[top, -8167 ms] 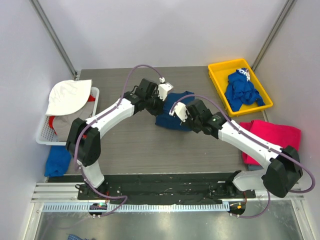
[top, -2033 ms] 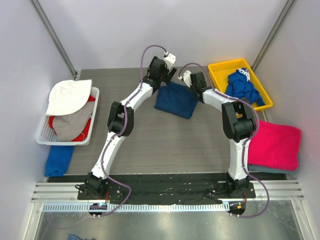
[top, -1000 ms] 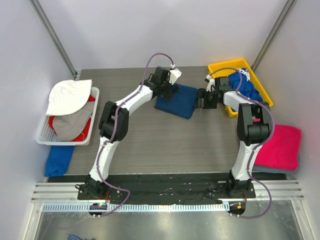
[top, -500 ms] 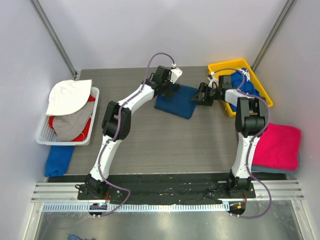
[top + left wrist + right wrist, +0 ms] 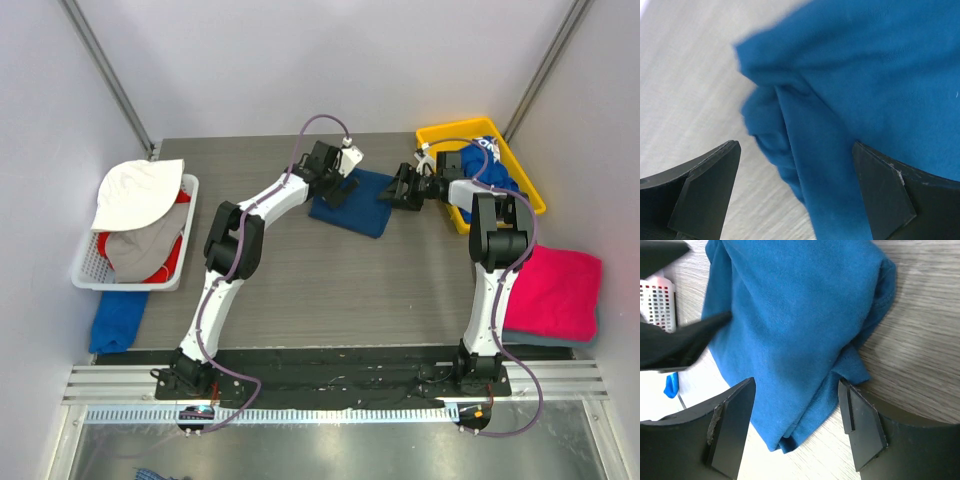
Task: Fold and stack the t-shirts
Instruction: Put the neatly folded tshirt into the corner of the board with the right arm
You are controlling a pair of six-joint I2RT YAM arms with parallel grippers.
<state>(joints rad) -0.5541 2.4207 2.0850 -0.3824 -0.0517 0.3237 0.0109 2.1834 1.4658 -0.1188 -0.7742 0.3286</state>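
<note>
A folded navy t-shirt [image 5: 358, 204] lies flat at the back middle of the table. My left gripper [image 5: 337, 189] hovers open over its back left corner. In the left wrist view the folded edge of the navy t-shirt [image 5: 850, 100] runs between the spread fingers [image 5: 705, 190] of the left gripper [image 5: 797, 192]. My right gripper [image 5: 394, 192] stands open at the shirt's right edge. The right wrist view shows the navy t-shirt's [image 5: 790, 315] corner between the fingers of the right gripper [image 5: 796, 427], not pinched. A royal-blue t-shirt [image 5: 488, 178] is bunched in the yellow bin [image 5: 436, 137]. A folded magenta t-shirt [image 5: 560, 290] lies at the right.
A white basket [image 5: 188, 205] at the left holds a white t-shirt and other clothes. A blue cloth [image 5: 115, 320] lies in front of it. Grey walls close in the table on three sides.
The right gripper has moved back and down to the navy shirt's right edge and opened. The left gripper has dropped slightly over the shirt's back left corner, now open.
</note>
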